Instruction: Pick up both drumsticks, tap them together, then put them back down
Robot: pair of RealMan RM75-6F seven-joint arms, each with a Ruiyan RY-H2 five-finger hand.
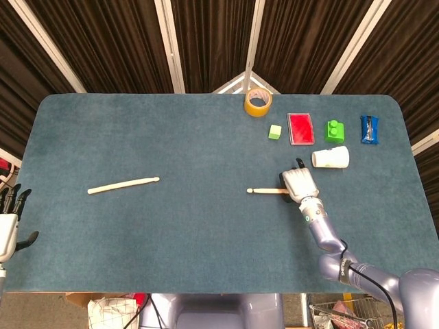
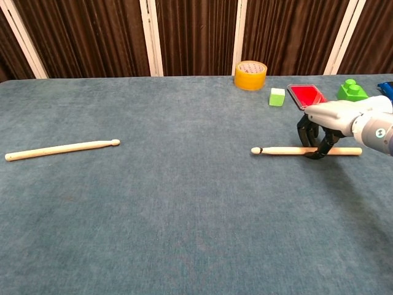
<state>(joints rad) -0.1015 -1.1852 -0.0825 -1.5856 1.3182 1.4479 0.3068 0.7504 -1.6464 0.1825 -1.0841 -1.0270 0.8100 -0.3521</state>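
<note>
While the right drumstick [image 2: 288,150] is lying on the blue-green surface [image 1: 206,144] with its tip pointing toward the middle, the right hand [image 1: 300,184] is covering its butt half, its dark fingers [image 2: 322,147] curling down around the shaft on both sides; from the chest view the stick is looking level and close to the cloth, and I cannot tell whether it is being lifted clear. The left drumstick [image 1: 123,185] is resting well apart on the other side of the surface, untouched, tip also pointing inward. The left hand [image 1: 8,219] is hanging off the near left edge, fingers straight and apart, holding nothing. Just beyond the right hand a white paper cup [image 1: 330,158] is lying on its side. Farther back a yellow tape roll [image 1: 258,103], a small pale green cube [image 1: 275,131], a red tray [image 1: 300,128], a green brick [image 1: 334,131] and a blue object [image 1: 369,129] are sitting in a loose row.
</note>
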